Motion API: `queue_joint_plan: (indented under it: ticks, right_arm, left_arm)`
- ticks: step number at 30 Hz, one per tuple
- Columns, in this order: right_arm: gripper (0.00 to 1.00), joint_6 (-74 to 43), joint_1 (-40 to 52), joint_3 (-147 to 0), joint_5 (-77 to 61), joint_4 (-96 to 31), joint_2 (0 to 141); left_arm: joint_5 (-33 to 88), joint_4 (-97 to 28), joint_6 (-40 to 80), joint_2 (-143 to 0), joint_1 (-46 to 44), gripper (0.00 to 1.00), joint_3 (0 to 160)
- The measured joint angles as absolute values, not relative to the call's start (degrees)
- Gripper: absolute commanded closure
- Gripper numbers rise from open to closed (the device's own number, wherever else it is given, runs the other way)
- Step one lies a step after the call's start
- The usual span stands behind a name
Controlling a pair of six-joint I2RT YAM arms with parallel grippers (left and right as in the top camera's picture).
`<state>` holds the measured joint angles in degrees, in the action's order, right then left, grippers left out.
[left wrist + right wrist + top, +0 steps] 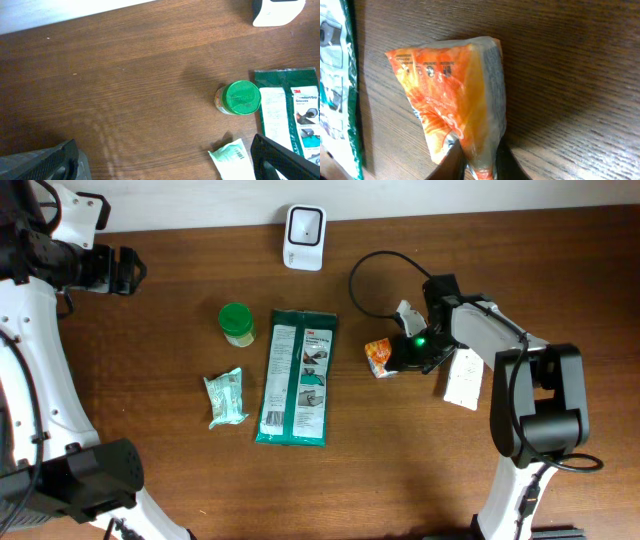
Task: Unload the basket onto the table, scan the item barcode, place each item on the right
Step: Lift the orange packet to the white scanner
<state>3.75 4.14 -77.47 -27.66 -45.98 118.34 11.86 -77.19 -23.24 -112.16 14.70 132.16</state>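
A crinkled orange foil packet (378, 357), roughly triangular and glossy with a silvery seam down one side, lies on the dark wood-grain table (150, 380) right of centre. The right gripper (402, 352) has its black fingers (510, 167) pinched together on the packet's near edge. In the right wrist view the packet (455, 100) fills the middle of the picture, its film puckered where the right gripper (480, 169) nips it, the rest of it resting on the wood.

The scanner (304, 237), a smooth white rounded block with a dark window, stands at the table's far edge, well apart from the packet. Between them and to the left lie a long flat glove pack (297, 377) in shiny green plastic with a white printed label, a small round jar (236, 323) with a ribbed green lid, and a soft pale-green sachet (226, 397), wrinkled and with a barcode showing on it in the left wrist view. A flat white card (463, 378) lies on the table by the right arm.

The left gripper (125, 270) hangs at the far left of the table with its jaws spread wide, holding nothing; from its own camera the left gripper (160, 167) frames bare wood, with the jar (240, 97), sachet (230, 157), glove pack (292, 110) and a corner of the scanner (277, 11) off to one side
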Motion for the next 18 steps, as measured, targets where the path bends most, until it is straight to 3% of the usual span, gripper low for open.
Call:
queue_joint_plan:
  ticks: [7, 18]
  right_arm:
    - [0.96, 3.6, 3.9, -77.6, -35.6, -50.6, 118.2]
    - [0.96, 2.6, 3.9, -79.7, -79.8, -51.6, 105.1]
  left_arm:
    - [11.9, -77.2, -23.2, -112.2, 14.7, 0.01, 132.2]
    - [11.9, -77.2, -23.2, -112.2, 14.7, 0.01, 132.2]
